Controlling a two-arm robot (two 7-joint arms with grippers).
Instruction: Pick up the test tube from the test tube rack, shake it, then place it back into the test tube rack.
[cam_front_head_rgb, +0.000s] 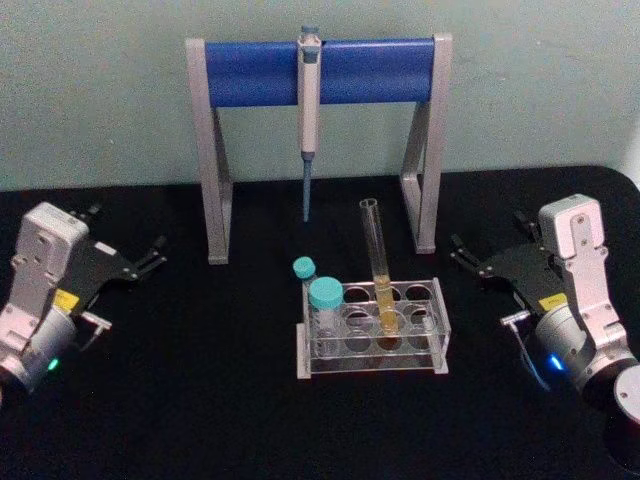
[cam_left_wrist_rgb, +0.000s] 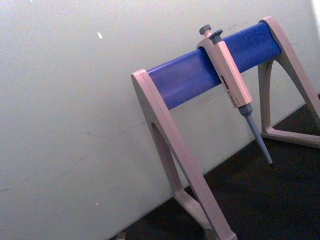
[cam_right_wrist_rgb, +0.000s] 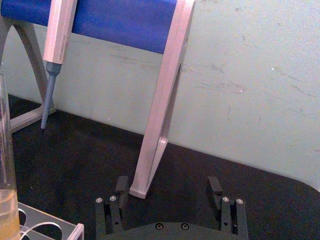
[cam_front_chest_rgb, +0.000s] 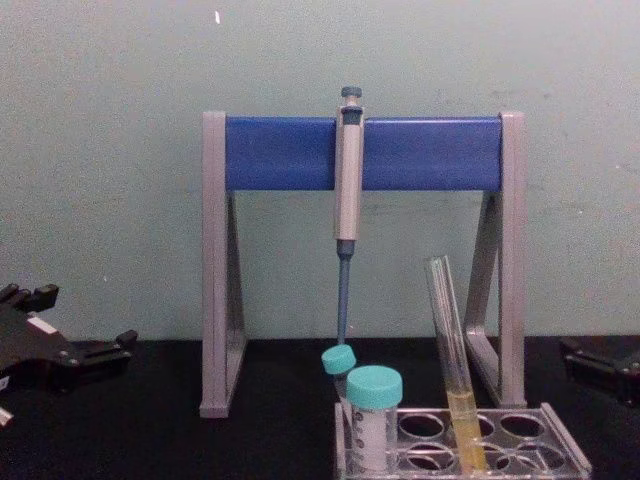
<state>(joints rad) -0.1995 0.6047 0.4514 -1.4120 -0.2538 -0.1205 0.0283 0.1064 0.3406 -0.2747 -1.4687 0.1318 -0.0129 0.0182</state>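
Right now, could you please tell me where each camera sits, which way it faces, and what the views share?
Head view: high, looking down on the rack and tube; left gripper and right gripper show at the sides.
Chest view: low, facing the wall across the table; both grippers at the edges.
Left wrist view: faces the stand and pipette; only the gripper's fingertips visible at the bottom edge.
Right wrist view: faces the stand's leg, past its own open jaws.
Shared: all four show the stand and pipette.

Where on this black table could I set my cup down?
Bare table lies between the left gripper and the test tube rack, and between rack and right gripper. It is also bare under the pipette stand.
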